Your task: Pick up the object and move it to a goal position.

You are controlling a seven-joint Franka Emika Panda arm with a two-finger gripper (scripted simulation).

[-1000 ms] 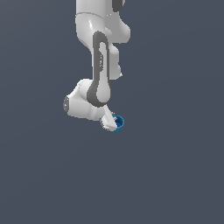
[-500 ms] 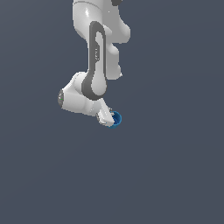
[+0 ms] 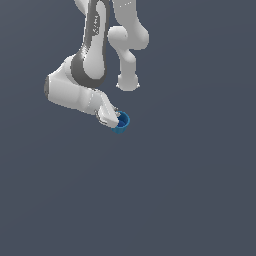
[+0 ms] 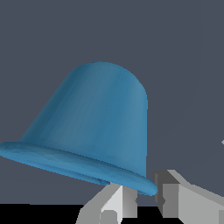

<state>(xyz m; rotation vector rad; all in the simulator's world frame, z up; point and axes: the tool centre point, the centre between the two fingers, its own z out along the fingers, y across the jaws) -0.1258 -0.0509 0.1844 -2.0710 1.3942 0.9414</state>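
The blue cup (image 3: 123, 122) is small and round with a flared rim, and it sits at the tip of my gripper (image 3: 115, 119) above the dark grey floor. In the wrist view the cup (image 4: 96, 118) fills about a quarter of the picture, its closed base pointing away and its rim close to the camera. My gripper (image 4: 144, 197) is shut on the cup's rim and wall, with one finger (image 4: 114, 202) on each side of it. The cup's hollow is mostly open to view in the exterior view.
The plain dark grey floor (image 3: 190, 200) spreads all around. My own arm's white links (image 3: 127, 55) hang above and behind the gripper. No other objects show.
The gripper has moved up and toward the exterior view's left, carrying the blue cup with it. The arm has swung the same way.
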